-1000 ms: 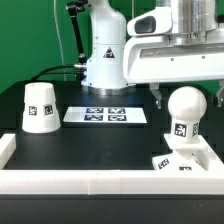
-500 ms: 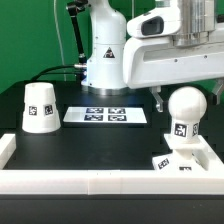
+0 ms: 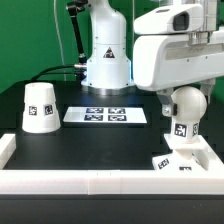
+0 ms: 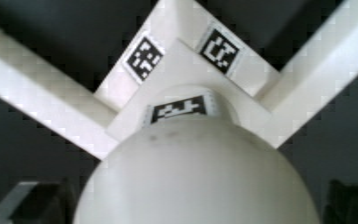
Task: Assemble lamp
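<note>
Bulb (image 3: 186, 108) stands upright on the square base (image 3: 190, 160) at the exterior view's right, tucked into the corner of the white table rail (image 3: 90, 182). Gripper (image 3: 178, 93) hangs directly over the bulb's crown. Its fingers show below the arm housing, and they're spread open. Wrist view shows the bulb dome close up with the tagged base beyond. Shade (image 3: 38, 107) sits well apart at the exterior view's left, and the marker board (image 3: 105, 115) lies between.

Room betw. shade (image 3: 40, 107) & bulb (image 3: 188, 108); white wall (image 3: 100, 182) rims table (image 3: 110, 145).
</note>
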Motion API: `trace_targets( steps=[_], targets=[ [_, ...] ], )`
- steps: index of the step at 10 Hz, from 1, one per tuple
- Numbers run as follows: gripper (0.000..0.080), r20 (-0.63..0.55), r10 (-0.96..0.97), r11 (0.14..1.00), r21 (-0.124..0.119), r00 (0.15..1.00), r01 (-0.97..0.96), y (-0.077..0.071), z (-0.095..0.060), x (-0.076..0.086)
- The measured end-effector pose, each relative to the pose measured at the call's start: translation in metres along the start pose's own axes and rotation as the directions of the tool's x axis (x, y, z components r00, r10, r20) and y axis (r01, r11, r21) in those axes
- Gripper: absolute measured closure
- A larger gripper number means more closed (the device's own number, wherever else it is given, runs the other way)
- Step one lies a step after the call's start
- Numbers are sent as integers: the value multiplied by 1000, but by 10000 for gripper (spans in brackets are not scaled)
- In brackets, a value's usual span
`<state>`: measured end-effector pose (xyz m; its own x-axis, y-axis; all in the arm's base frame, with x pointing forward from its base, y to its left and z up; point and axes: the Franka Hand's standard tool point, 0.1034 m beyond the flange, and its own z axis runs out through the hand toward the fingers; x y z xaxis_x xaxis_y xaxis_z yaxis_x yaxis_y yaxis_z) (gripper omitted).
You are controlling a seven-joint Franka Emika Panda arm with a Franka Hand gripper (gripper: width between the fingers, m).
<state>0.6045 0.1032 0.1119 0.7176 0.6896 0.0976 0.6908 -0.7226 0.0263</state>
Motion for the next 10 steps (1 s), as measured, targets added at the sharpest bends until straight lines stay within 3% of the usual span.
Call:
trace_targets(
  steps=[3, 5, 10],
  targets=[
    [101, 33, -298, 955, 2, 954, 298, 3, 2, 1],
    [101, 54, -492, 870, -3, 869, 493, 9, -1, 5],
    [101, 119, -681, 728, 7, 723, 685, 8, 5, 2]
  ],
)
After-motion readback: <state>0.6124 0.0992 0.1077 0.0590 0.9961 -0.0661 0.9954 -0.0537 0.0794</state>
